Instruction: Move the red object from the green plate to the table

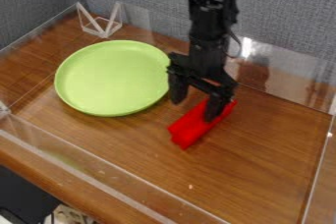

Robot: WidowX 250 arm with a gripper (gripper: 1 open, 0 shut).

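Note:
The red object [199, 124] lies flat on the table [92, 140], just right of the green plate [114, 77] and clear of its rim. The plate has nothing on it. My gripper [199, 96] hangs straight above the block's far end, open, its two black fingers [176, 87] spread apart on either side. The block sits below the fingertips and nothing grips it.
Clear acrylic walls [79, 174] edge the tabletop on all sides. A white wire stand [100, 19] sits at the back left behind the plate. Bare wood stretches in front and to the right of the block.

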